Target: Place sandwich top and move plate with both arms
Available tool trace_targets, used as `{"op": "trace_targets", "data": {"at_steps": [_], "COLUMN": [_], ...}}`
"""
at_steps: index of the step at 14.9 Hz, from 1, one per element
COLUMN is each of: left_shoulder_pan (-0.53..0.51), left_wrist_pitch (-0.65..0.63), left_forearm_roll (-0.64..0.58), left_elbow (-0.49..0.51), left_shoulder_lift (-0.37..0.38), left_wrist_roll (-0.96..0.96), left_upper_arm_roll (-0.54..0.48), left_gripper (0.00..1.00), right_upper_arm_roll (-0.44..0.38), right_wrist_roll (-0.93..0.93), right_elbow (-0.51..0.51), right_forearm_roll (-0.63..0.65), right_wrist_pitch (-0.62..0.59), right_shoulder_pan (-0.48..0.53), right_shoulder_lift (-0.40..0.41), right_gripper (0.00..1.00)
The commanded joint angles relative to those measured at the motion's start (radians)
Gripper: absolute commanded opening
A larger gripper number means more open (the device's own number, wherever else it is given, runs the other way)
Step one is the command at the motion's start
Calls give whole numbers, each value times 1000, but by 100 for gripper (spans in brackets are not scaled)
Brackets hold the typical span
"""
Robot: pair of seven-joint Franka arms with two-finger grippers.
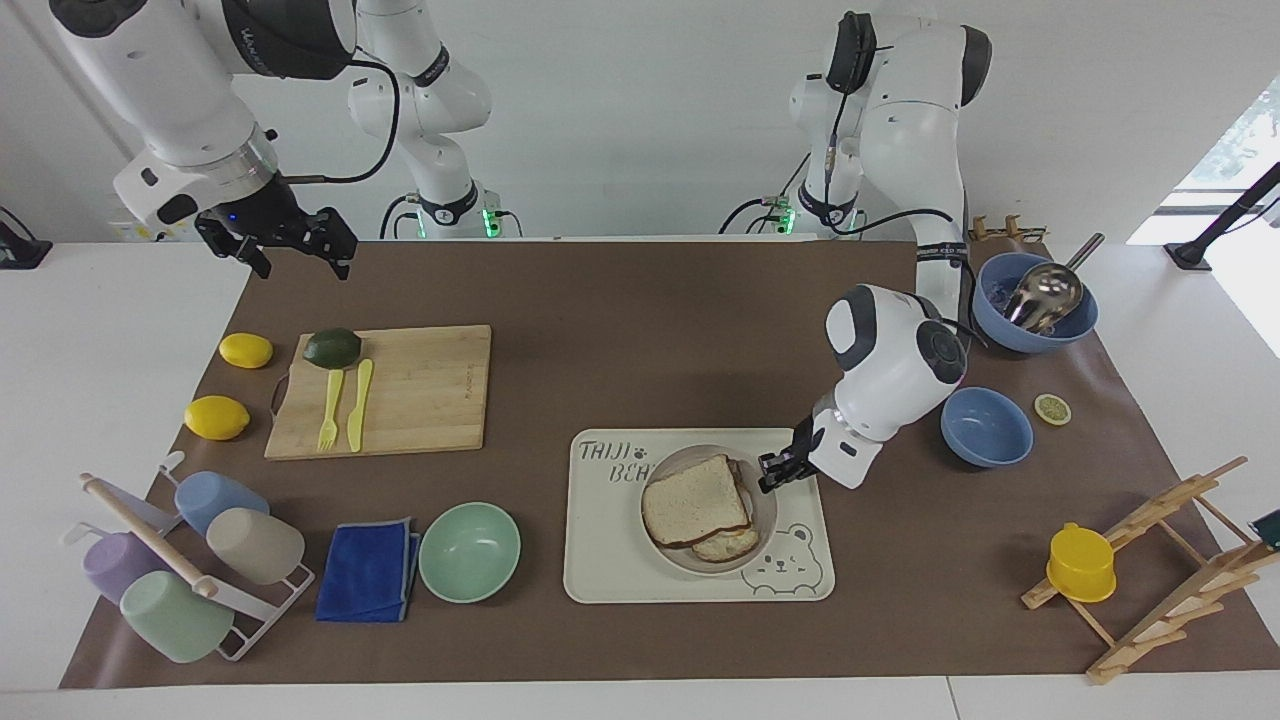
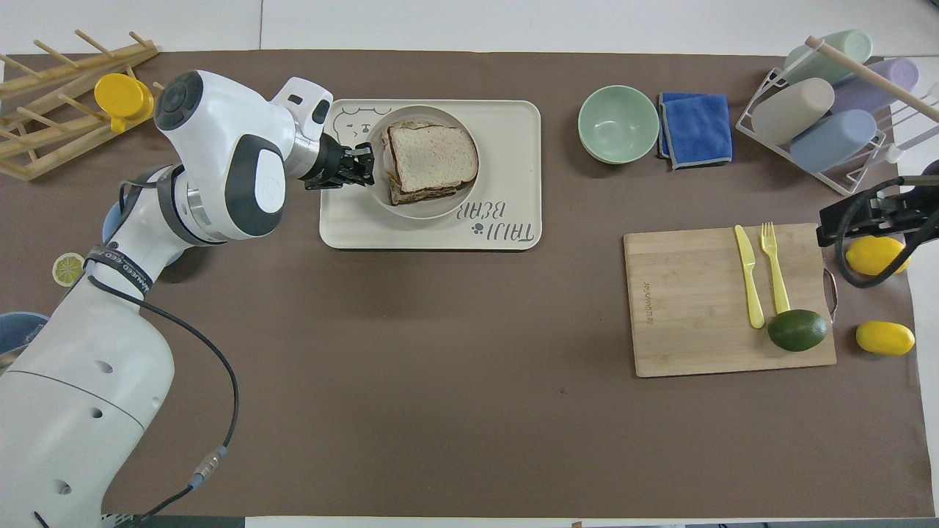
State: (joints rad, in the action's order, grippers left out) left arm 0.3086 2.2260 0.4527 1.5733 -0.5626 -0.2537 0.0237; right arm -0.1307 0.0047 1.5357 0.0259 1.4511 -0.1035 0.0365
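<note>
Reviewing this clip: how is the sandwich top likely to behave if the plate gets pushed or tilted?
The sandwich top lies loose on the egg toast, slightly offset, so it would probably slide if tilted. It looks soft and light, so pinching would likely dent it. The left gripper holds the plate by one rim only, so the plate may tip.

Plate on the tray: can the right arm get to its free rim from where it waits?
Probably yes: the right gripper waits above the cutting board's end, and the plate rim facing it looks unobstructed.
</note>
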Motion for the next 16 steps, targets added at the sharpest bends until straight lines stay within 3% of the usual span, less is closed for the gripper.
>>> {"op": "trace_targets", "data": {"at_steps": [1,2,3,4,8,12,16], "left_shoulder_pan": [-5,-6,-6,-8,-26,-75,-77], "left_wrist_pitch": [21,18,18,12,-6,-139,-316], "left_forearm_roll": [1,1,1,1,-20,-63,-233], "left_elbow": [24,28,28,25,10,13,11], "left_shoulder_lift": [13,15,15,15,24,150,285], "left_wrist_roll": [56,62,68,70,70,70,74], "left_upper_arm_roll": [-1,-1,-2,-2,-5,-51,-110], "left_gripper": [0,21,83,100,100,100,100], "right_upper_arm_roll": [2,2,2,2,2,3,2], "right_wrist_roll": [-15,-15,-15,-15,-17,-17,-17], "right_elbow": [21,21,21,21,21,21,21], "right_forearm_roll": [22,22,22,22,22,23,25], "right_wrist_pitch": [-5,-5,-6,-6,-6,-11,-12], "right_shoulder_pan": [-4,-4,-4,-4,-4,-4,-21], "right_shoulder_lift": [-21,-21,-21,-21,-21,-21,-21], "right_gripper": [100,100,100,100,100,100,100]}}
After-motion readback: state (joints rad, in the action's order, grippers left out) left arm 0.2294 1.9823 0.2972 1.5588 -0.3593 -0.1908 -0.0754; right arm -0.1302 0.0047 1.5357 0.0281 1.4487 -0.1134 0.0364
